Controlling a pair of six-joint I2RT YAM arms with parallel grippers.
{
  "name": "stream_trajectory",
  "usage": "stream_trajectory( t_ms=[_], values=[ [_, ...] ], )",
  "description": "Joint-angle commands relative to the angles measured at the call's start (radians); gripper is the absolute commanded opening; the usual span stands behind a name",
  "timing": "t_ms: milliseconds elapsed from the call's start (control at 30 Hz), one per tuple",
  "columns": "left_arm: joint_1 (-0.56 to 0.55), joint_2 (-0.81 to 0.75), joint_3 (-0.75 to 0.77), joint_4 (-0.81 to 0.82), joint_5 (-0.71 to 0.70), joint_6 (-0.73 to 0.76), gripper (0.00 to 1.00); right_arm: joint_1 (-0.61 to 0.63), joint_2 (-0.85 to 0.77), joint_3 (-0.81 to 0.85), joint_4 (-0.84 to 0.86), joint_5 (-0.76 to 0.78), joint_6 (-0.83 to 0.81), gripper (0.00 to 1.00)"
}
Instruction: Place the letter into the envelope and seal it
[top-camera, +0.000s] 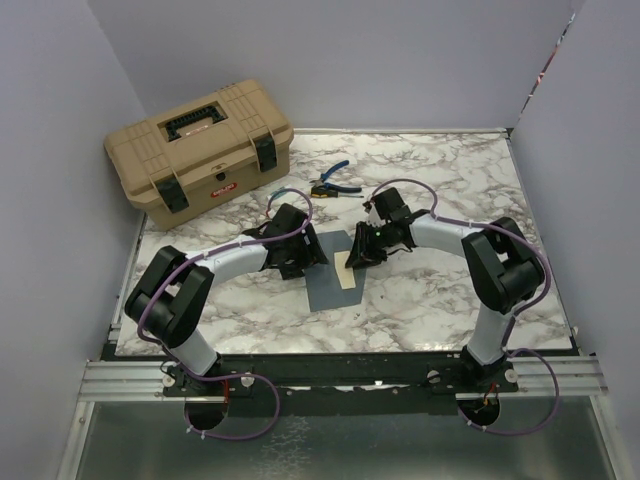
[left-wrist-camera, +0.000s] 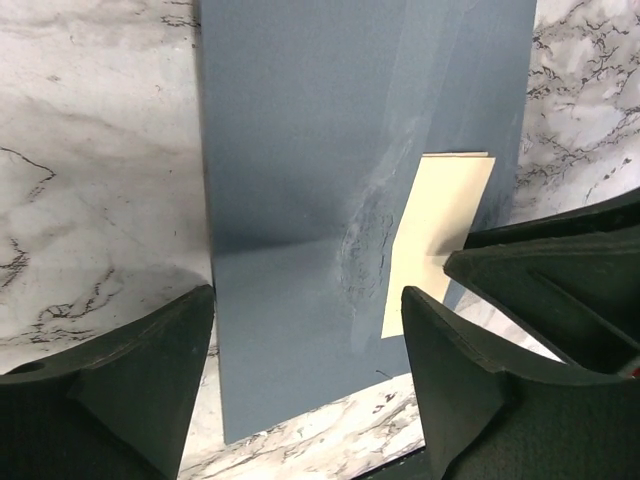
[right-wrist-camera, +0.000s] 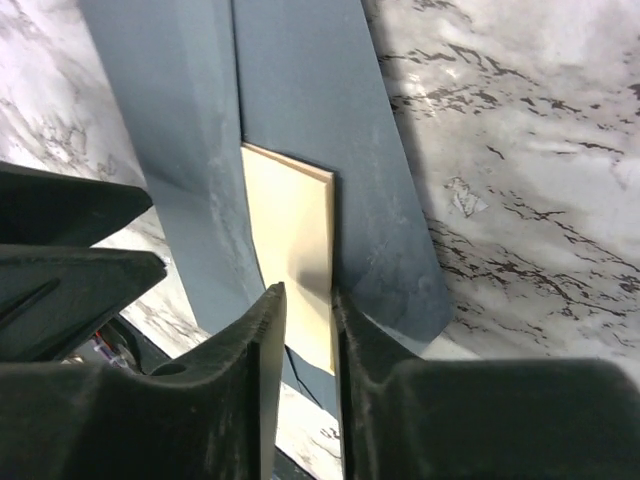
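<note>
Our right gripper (right-wrist-camera: 310, 340), narrowed, straddles the right long edge of the cream-tan paper letter (right-wrist-camera: 290, 230); whether it pinches, we cannot tell. The sheet's length lies along the opening of the slate-blue paper envelope (right-wrist-camera: 300, 90); our left gripper (left-wrist-camera: 305, 380) hangs spread.

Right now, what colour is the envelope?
The envelope is plain slate blue-grey; the left wrist view shows it best.

The left arm (top-camera: 230, 262) and right arm (top-camera: 440, 230) had pale grey-white tubular links between black joint housings. Purple cables (top-camera: 404, 183) looped along both and curled below the bases. The left hand (left-wrist-camera: 305, 330) and right hand (right-wrist-camera: 308, 300) were matte black with wedge-shaped fingers (left-wrist-camera: 150, 380). A black bar (top-camera: 340, 365) on silver rails (top-camera: 120, 380) carried the bases.
</note>
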Motion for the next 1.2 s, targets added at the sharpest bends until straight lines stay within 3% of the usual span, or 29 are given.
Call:
stream_trajectory(
  t_ms=[0, 233, 500, 533, 700, 833, 1033, 1167],
  values=[
    [-0.01, 0.049, -0.03, -0.07, 0.001, 0.036, 0.75, 0.007, 0.036, -0.007, 0.037, -0.045, 0.027, 0.23],
    [-0.01, 0.053, -0.034, -0.043, 0.037, 0.043, 0.67, 0.025, 0.055, -0.045, 0.199, -0.087, 0.103, 0.1],
    [-0.01, 0.06, -0.032, -0.03, 0.024, 0.067, 0.66, 0.032, 0.071, -0.056, 0.273, -0.117, 0.094, 0.08],
    [-0.01, 0.06, -0.03, -0.031, 0.018, 0.075, 0.66, 0.031, 0.068, -0.058, 0.272, -0.113, 0.087, 0.09],
    [-0.008, 0.031, -0.033, -0.031, -0.042, 0.086, 0.66, 0.032, -0.005, -0.066, 0.223, -0.028, 0.047, 0.39],
    [-0.006, -0.019, -0.037, -0.031, -0.101, 0.093, 0.69, 0.03, -0.099, -0.082, 0.195, 0.035, 0.025, 0.55],
    [0.01, -0.108, -0.038, -0.031, -0.208, 0.093, 0.74, 0.03, -0.176, -0.06, 0.138, 0.106, -0.026, 0.59],
    [0.045, -0.162, -0.007, -0.028, -0.306, 0.154, 0.88, 0.03, -0.224, -0.024, 0.077, 0.225, -0.055, 0.59]
  ],
)
